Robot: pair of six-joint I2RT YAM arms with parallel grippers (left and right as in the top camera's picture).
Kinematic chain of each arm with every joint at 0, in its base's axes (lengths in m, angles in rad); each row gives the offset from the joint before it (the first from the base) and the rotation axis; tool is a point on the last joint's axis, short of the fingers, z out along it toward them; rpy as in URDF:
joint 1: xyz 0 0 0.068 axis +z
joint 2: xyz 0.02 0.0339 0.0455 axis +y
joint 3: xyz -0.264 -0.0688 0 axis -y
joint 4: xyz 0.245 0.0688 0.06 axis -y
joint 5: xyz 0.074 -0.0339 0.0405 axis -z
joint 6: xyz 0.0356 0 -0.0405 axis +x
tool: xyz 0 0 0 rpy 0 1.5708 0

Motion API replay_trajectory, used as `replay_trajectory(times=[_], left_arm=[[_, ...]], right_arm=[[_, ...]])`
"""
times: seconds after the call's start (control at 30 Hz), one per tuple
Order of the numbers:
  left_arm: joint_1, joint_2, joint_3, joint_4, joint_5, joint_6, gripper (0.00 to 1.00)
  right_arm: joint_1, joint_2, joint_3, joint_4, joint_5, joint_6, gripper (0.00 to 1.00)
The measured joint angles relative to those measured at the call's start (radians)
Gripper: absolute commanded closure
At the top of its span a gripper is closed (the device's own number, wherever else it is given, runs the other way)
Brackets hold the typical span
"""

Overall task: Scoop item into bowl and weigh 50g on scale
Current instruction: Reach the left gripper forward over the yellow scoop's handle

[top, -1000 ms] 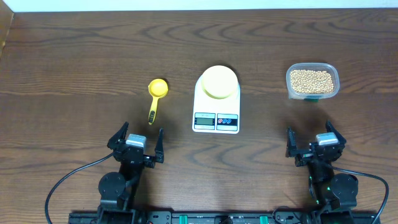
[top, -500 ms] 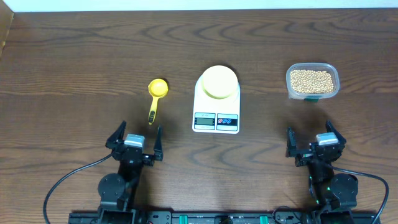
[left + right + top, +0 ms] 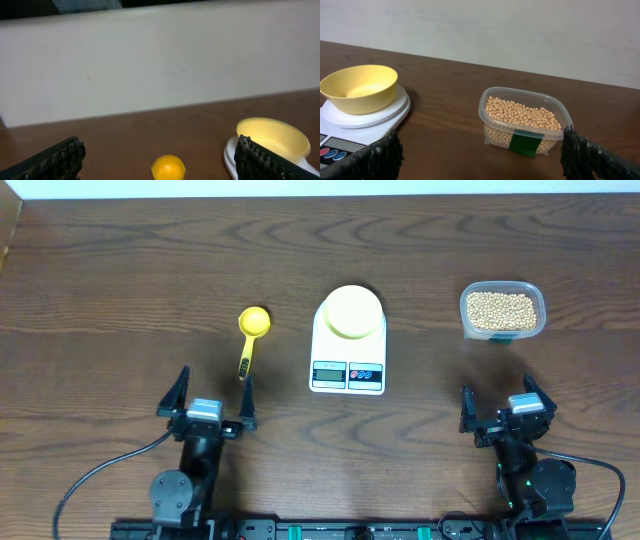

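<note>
At the table's (image 3: 120, 270) near edge, your left gripper (image 3: 213, 385) and right gripper (image 3: 497, 392) gape empty; pinch the scoop (image 3: 250, 338) crooked, and beans (image 3: 501, 310) spill.

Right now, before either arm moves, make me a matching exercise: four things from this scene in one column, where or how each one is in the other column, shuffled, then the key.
Things:
1. bowl
2. scoop
3. beans
4. left gripper

Places or states:
A. inside the clear tub
B. open, holding nothing
C. sitting on the scale
D. lying on the table, on the left arm's side of the scale

Pairs: 1-C, 2-D, 3-A, 4-B
</note>
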Motion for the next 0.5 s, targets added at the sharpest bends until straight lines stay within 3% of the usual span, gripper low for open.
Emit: replay_trajectory(times=[0.27, 0.5], left_arm=[[0.0, 0.241, 0.231, -0.005, -0.027, 0.0, 0.02], [0.0, 0.587, 0.546, -0.217, -0.027, -0.001, 0.02]], right_arm=[[0.0, 0.0, 0.0, 0.0, 0.0, 0.0, 0.01], [0.0, -0.001, 0.0, 0.001, 0.0, 0.0, 0.01]])
